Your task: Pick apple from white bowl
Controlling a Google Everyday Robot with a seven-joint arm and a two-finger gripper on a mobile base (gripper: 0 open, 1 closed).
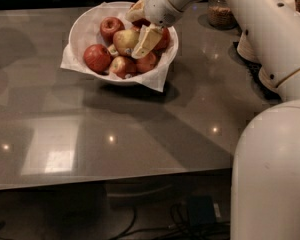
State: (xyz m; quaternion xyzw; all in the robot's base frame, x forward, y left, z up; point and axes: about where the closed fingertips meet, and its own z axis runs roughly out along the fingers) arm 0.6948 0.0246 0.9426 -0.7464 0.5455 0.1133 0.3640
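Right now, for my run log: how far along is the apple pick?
Done: the approach. The gripper is at the white bowl, low over the fruit.
In hand: the grasp. Its fingers are spread, one lying beside the pale apple; nothing looks clamped.
Left: closing on that apple and lifting it out. It sits in the bowl among the red apples.
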